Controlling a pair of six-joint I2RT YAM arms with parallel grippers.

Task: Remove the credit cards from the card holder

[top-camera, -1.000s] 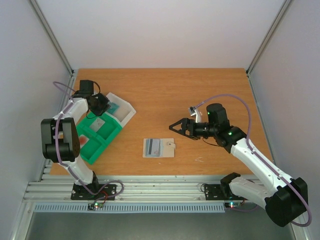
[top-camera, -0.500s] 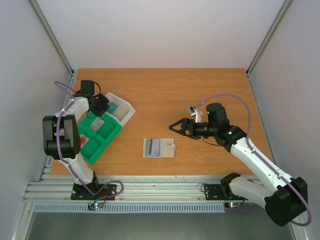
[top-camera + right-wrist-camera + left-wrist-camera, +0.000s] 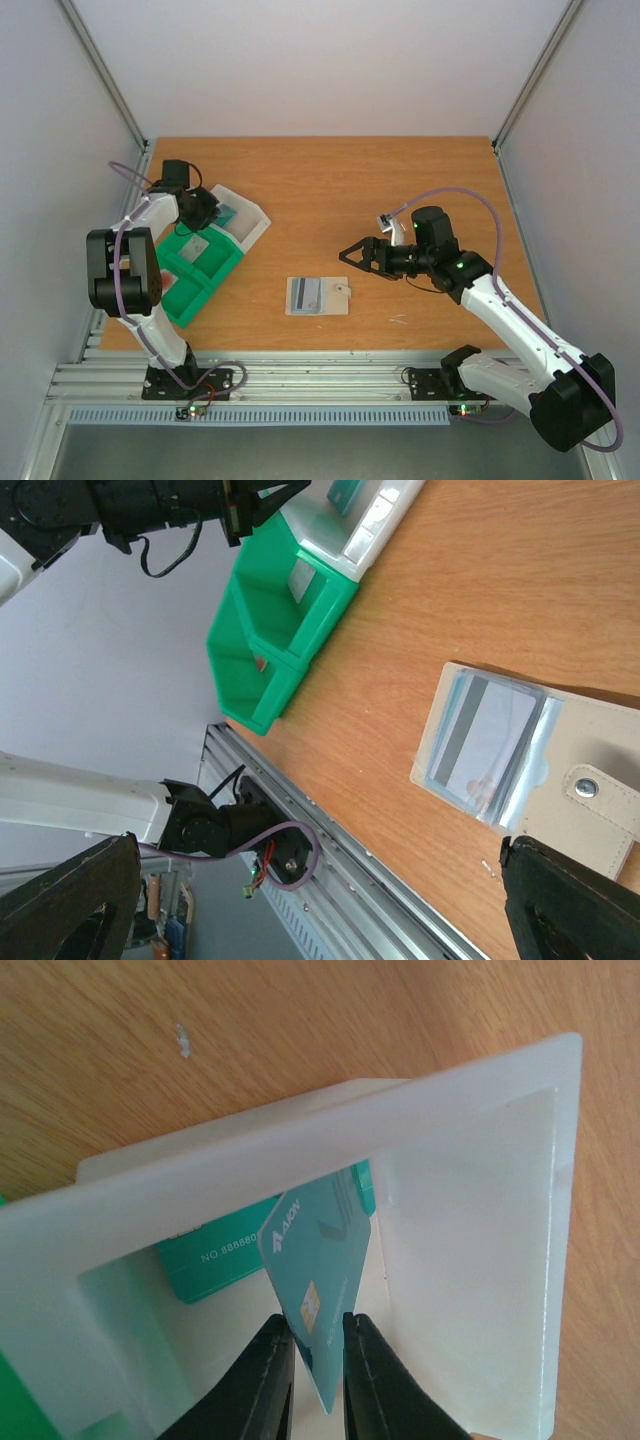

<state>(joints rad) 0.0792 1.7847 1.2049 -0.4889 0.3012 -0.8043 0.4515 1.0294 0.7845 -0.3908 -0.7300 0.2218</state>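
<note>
The card holder [image 3: 318, 296], a pale flat sleeve with a side tab, lies open on the table's middle front. A grey-striped card [image 3: 305, 293] sits under its clear panel. Both show in the right wrist view, the holder [image 3: 595, 815] and the card [image 3: 485, 742]. My left gripper [image 3: 207, 212] is opening and letting go of a teal credit card [image 3: 322, 1260] on edge over the white box [image 3: 470, 1260]. Another teal card [image 3: 215, 1255] lies flat in that box. My right gripper [image 3: 352, 254] is open and empty, above the table to the right of the holder, its fingers [image 3: 70, 900] wide apart.
A green compartmented tray [image 3: 190, 300] stands at the left, against the white box [image 3: 252, 225]. A grey card [image 3: 203, 246] and a red one [image 3: 166, 283] lie in its compartments. The metal rail [image 3: 300, 378] runs along the near edge.
</note>
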